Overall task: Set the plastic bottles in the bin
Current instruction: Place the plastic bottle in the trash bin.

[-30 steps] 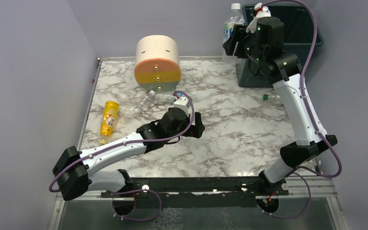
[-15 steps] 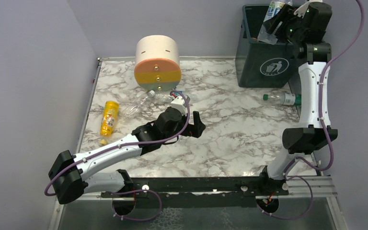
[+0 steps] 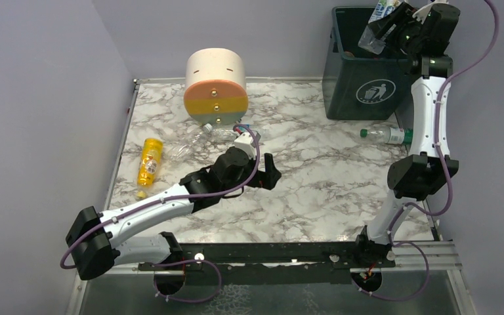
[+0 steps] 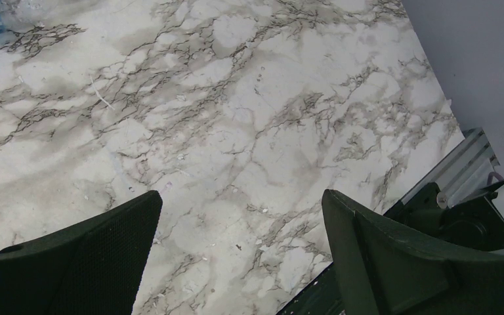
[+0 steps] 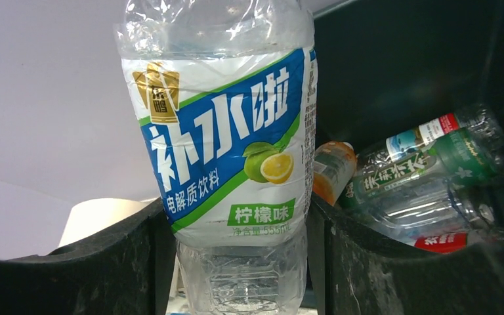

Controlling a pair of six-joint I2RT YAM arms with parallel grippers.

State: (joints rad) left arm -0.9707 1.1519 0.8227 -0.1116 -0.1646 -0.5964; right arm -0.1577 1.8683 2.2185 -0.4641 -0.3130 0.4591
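Step in hand: drop over the bin (image 3: 367, 92).

- Right hand (image 3: 382, 27) is raised above the bin's opening and clamps a clear bottle (image 5: 226, 151) with a blue-green lemon label. The fingers (image 5: 400, 262) press its lower body on both sides. It is not released yet.
- In the top view the bottle looks to be over the opening, slightly left of the bin's middle. In the wrist view the bin's rim line passes behind the bottle, so I can't tell if the base is fully inside the rim.
- The bin already holds several bottles (image 5: 433, 170): green and red labels, one orange.

How to do it well, my read:
- Nudge toward the bin's centre before letting go. A drop on the rim bounces out to the wall side.
- Open wide in one move. The bottle is thin and looks empty, so a half-open grip may let it hang on one pad and swing.
- Keep height above the bin. Don't push down into the pile.
- Pull straight up and away from the bin, since the cable loops close to its right rim.

Elsewhere:
- Left hand (image 3: 269, 172) is far left of the bin. Its fingers are spread wide with nothing between them, and only bare surface (image 4: 236, 118) lies under them.
- Left to bin: a green-cap bottle (image 3: 387, 135) lying just in front of the bin, a yellow bottle (image 3: 149, 161) and clear ones (image 3: 200, 136) far left of the bin.
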